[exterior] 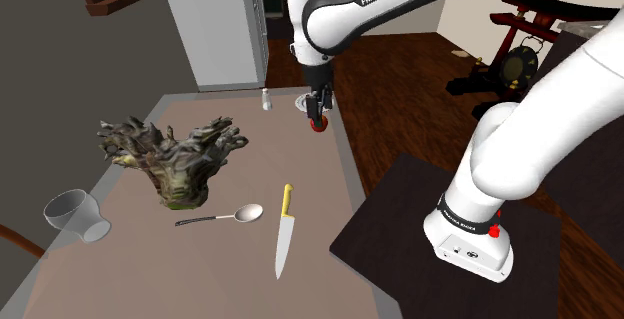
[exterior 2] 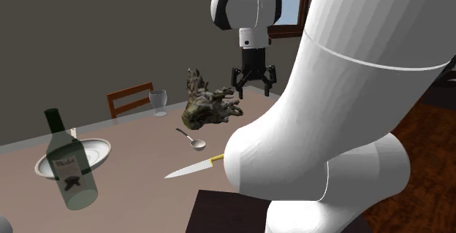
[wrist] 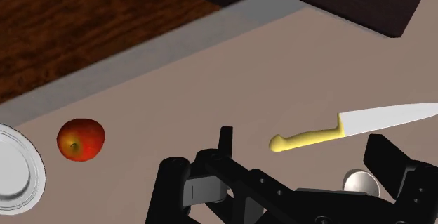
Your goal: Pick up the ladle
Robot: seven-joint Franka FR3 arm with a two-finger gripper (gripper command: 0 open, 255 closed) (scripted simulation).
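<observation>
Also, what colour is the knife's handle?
Pale yellow; the knife handle shows best in the wrist view.

One ladle, one knife, one apple, one glass, one bottle, two plates

Glossy metal ladle, matt tabletop, rough driftwood-like lump (knife handle smooth yellow, perhaps plastic)
</observation>
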